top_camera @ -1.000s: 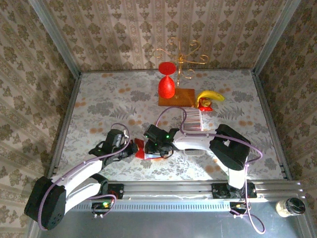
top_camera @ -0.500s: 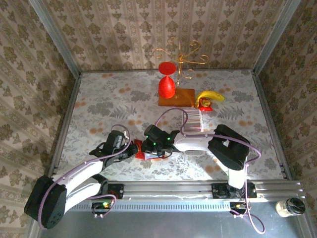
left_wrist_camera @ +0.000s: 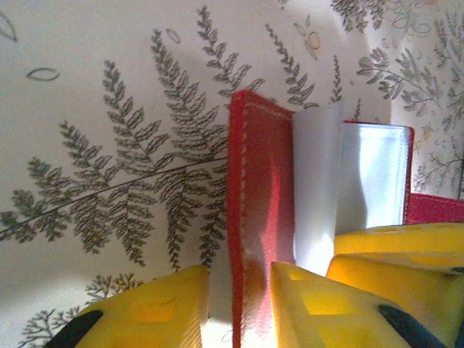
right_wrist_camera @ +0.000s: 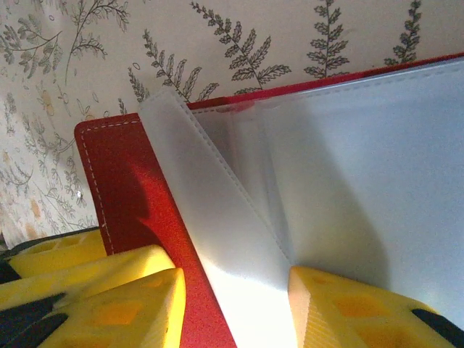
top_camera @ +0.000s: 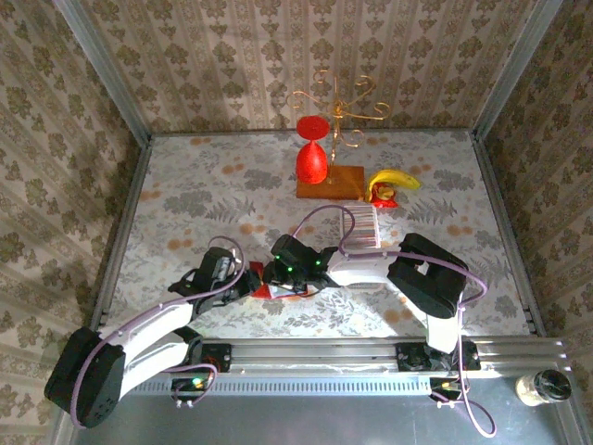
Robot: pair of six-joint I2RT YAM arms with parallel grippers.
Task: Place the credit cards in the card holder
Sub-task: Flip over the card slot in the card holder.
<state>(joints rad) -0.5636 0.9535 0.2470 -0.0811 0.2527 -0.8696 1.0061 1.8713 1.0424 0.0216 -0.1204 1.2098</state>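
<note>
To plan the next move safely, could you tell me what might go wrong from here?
1. The left pincer straddles the cover of the red book-like card holder with a gap on one side, so the cover may flop shut.
2. The row of pale credit cards lies apart, beyond the right arm, whose purple cable arcs beside it and could drag cards.

Card holder [top_camera: 263,290] on table [top_camera: 185,176], credit cards [top_camera: 364,227] behind, rightward.
</note>
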